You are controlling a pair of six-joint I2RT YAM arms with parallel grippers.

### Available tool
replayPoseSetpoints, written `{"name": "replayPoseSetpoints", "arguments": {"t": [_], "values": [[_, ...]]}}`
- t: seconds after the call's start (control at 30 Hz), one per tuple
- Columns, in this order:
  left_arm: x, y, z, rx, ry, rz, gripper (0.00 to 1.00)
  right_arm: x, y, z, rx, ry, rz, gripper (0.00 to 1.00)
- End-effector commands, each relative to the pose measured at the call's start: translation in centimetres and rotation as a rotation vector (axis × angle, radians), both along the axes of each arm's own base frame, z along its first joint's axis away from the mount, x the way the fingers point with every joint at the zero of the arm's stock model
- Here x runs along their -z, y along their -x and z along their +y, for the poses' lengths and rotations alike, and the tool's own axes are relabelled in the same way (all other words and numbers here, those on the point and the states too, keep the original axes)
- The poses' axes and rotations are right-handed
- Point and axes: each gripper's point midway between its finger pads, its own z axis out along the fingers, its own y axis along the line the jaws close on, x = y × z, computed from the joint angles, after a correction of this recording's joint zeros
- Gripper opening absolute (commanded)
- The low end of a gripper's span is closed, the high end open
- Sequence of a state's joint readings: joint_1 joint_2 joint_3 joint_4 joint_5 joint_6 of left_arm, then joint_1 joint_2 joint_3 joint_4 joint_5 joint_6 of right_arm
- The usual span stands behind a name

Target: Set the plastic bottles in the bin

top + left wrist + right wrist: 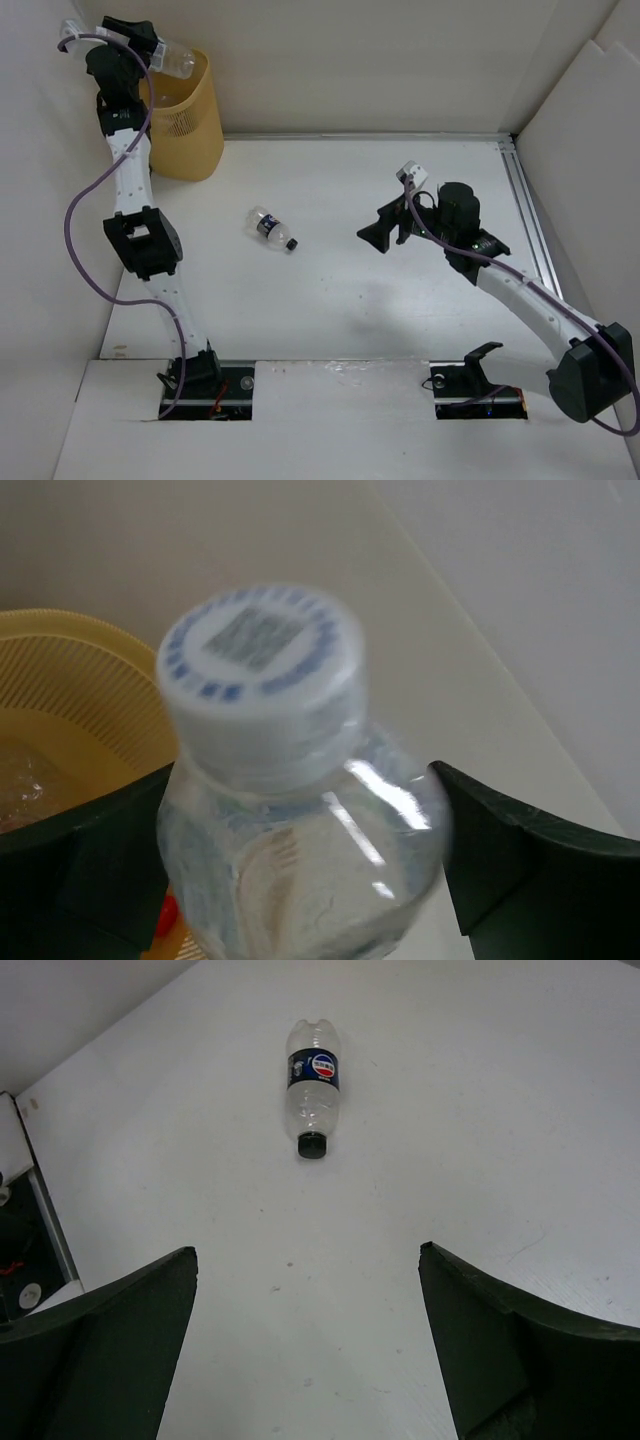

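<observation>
My left gripper is raised at the far left and releasing a clear plastic bottle over the open top of the yellow-orange bin. In the left wrist view the bottle, with its white cap with blue print, sits between my fingers, the bin's rim below it. A red cap and clear plastic show inside the bin. A second bottle with a blue label and black cap lies on the table. My right gripper is open and empty, right of that bottle.
White walls enclose the table on the left, back and right. A metal rail runs along the right edge. The bin stands in the back left corner against the wall.
</observation>
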State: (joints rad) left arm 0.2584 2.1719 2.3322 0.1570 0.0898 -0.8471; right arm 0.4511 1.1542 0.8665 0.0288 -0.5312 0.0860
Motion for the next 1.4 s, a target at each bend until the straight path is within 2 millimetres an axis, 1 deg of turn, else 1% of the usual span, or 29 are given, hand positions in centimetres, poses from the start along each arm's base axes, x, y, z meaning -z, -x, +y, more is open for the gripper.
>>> {"name": "replayPoseSetpoints", "arguments": {"t": [0.0,0.03,0.17,0.2,0.33,0.4,0.43,0.47,0.5,0.57,0.63,0.67,0.7,0.73,0.77,0.8,0.83,0.87,0.9,0.93,0.97,1.0,1.03,1.07,1.1,1.2,1.23,1.33,1.37], "values": [[-5.2,0.6,0.6,-0.027,-0.043,-0.157,1.00,-1.9,0.1,0.8,-0.027,-0.037,-0.068,0.96],[-4.6,0.0,0.7,-0.020,-0.017,-0.162,1.00,-1.5,0.1,1.2,-0.023,-0.023,-0.068,0.97],[-6.2,0.5,1.0,-0.040,-0.003,-0.219,1.00,0.6,-0.9,3.3,-0.017,0.045,-0.059,0.97],[-6.4,0.8,1.5,-0.047,0.005,-0.217,1.00,2.8,-1.2,3.8,-0.016,0.081,-0.011,0.97],[-7.5,2.2,1.5,-0.063,0.038,-0.189,1.00,6.9,-2.0,6.5,-0.030,0.163,0.055,0.98],[-7.7,3.7,1.2,-0.074,0.051,-0.146,1.00,7.5,-2.3,8.3,-0.045,0.187,0.050,0.98],[-7.7,4.3,1.1,-0.078,0.043,-0.123,1.00,9.1,-2.5,9.2,-0.063,0.215,0.072,0.98],[-5.7,4.4,0.9,-0.076,0.024,-0.049,1.00,9.4,-2.7,9.9,-0.066,0.222,0.072,0.98],[-7.8,6.8,0.3,-0.079,0.002,-0.056,1.00,8.5,-3.1,11.2,-0.080,0.219,0.040,0.98],[-7.4,8.6,-0.8,-0.076,-0.032,0.001,1.00,10.2,-3.6,12.6,-0.100,0.248,0.058,0.98],[-6.6,11.3,-3.8,0.006,-0.115,0.057,1.00,9.2,-4.8,14.2,-0.111,0.243,0.035,0.98],[-5.9,12.1,-4.4,0.031,-0.133,0.087,1.00,10.4,-5.0,15.1,-0.122,0.257,0.050,0.98],[-2.4,12.5,-5.4,0.089,-0.132,0.173,1.00,10.6,-5.4,15.4,-0.126,0.266,0.046,0.98],[-3.5,14.9,-6.6,0.121,-0.153,0.153,1.00,9.3,-5.7,16.7,-0.143,0.242,0.023,0.98],[-2.6,16.0,-7.4,0.153,-0.163,0.170,1.00,10.2,-5.9,17.5,-0.146,0.253,0.028,0.98],[1.7,16.6,-8.4,0.213,-0.139,0.252,1.00,10.3,-6.5,17.7,-0.130,0.263,0.028,0.98],[0.3,19.5,-9.4,0.226,-0.175,0.209,1.00,10.6,-6.8,18.3,-0.124,0.273,0.028,0.98],[1.2,20.8,-9.9,0.242,-0.175,0.211,1.00,9.8,-7.7,19.0,-0.111,0.268,0.016,0.98],[2.1,22.0,-10.3,0.251,-0.185,0.214,1.00,11.4,-8.3,19.3,-0.102,0.288,0.031,0.98],[5.4,23.0,-10.8,0.270,-0.179,0.262,1.00,12.0,-8.8,19.5,-0.085,0.297,0.046,0.98],[4.1,25.5,-11.7,0.283,-0.214,0.210,1.00,11.5,-9.7,20.1,-0.072,0.287,0.029,0.98],[4.4,26.5,-12.1,0.297,-0.231,0.207,1.00,13.7,-10.0,20.4,-0.075,0.313,0.056,0.98],[6.4,27.3,-12.7,0.327,-0.252,0.242,1.00,14.3,-10.0,20.8,-0.091,0.319,0.071,0.98],[5.8,28.8,-13.3,0.332,-0.287,0.222,1.00,14.7,-9.9,21.4,-0.119,0.313,0.083,0.98],[6.1,29.5,-14.1,0.344,-0.303,0.226,1.00,14.2,-10.5,22.0,-0.118,0.303,0.072,0.98],[6.5,31.1,-14.7,0.333,-0.339,0.209,1.00,15.4,-11.9,22.5,-0.082,0.329,0.075,0.98],[6.4,31.2,-14.9,0.343,-0.336,0.194,1.00,16.8,-11.9,22.5,-0.085,0.352,0.100,0.98],[7.2,31.2,-15.7,0.392,-0.330,0.189,1.00,17.1,-11.9,23.5,-0.103,0.356,0.108,0.97],[8.0,31.1,-15.8,0.404,-0.325,0.203,1.00,18.3,-11.9,23.5,-0.105,0.374,0.127,0.97]]}}
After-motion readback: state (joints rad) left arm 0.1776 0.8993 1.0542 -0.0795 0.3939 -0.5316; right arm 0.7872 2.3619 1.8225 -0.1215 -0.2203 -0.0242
